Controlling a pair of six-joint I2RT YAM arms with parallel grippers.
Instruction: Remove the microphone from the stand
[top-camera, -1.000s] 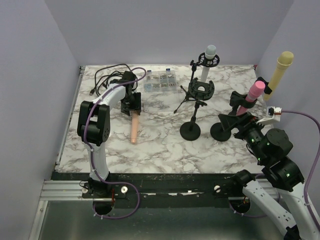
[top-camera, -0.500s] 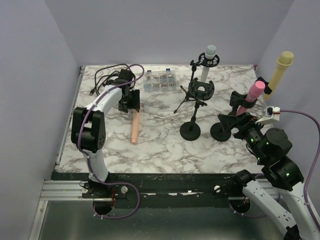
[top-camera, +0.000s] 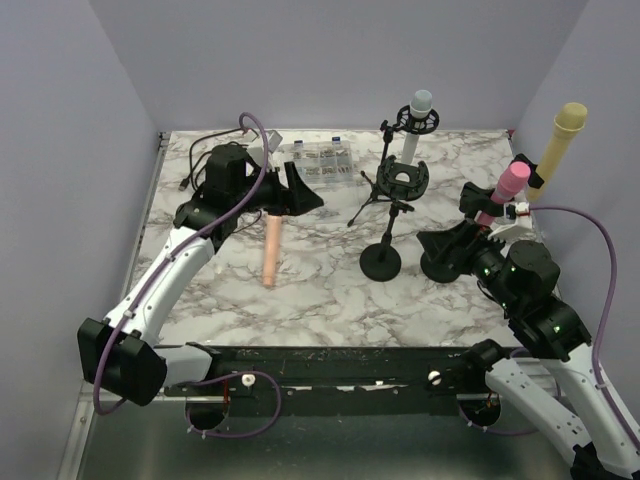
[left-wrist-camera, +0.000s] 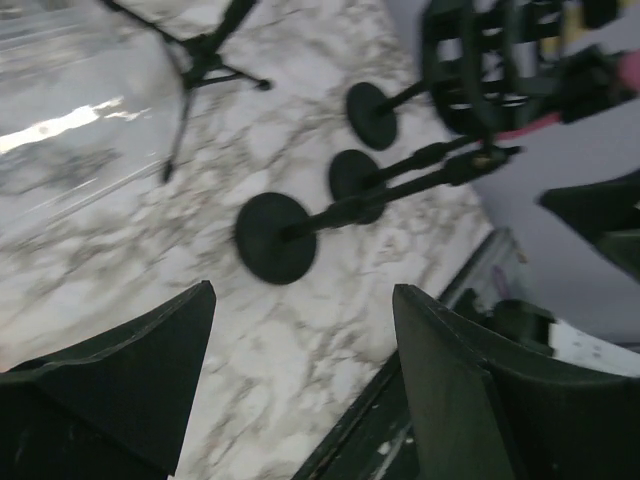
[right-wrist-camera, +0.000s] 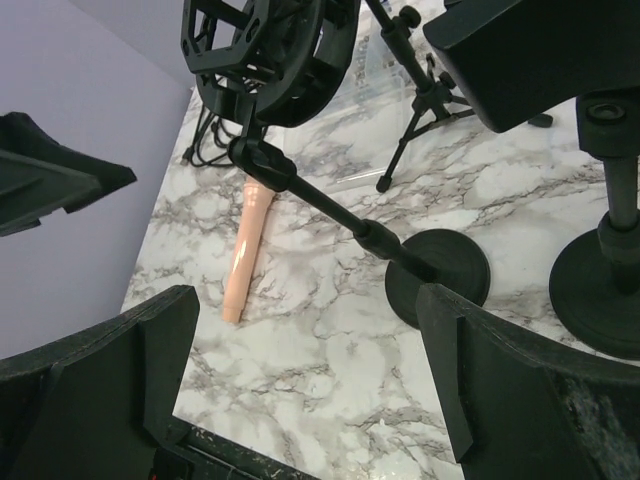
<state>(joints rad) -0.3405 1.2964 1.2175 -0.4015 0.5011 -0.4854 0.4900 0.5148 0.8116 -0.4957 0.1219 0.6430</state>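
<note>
Tilting up and right in its black stand (top-camera: 471, 199), the pink foam-headed microphone (top-camera: 508, 187) sits just beyond the parted right pincer (right-wrist-camera: 305, 310). The left pincer (left-wrist-camera: 300, 300), also parted, hangs well away.

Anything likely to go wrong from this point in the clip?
1. The peach microphone lies loose on the marble table. It might roll, or the left gripper hanging near its far end might knock it.
2. The right gripper, fingers open, is raised by the empty stand and the stand holding the pink microphone. A careless reach could tip either.
</note>
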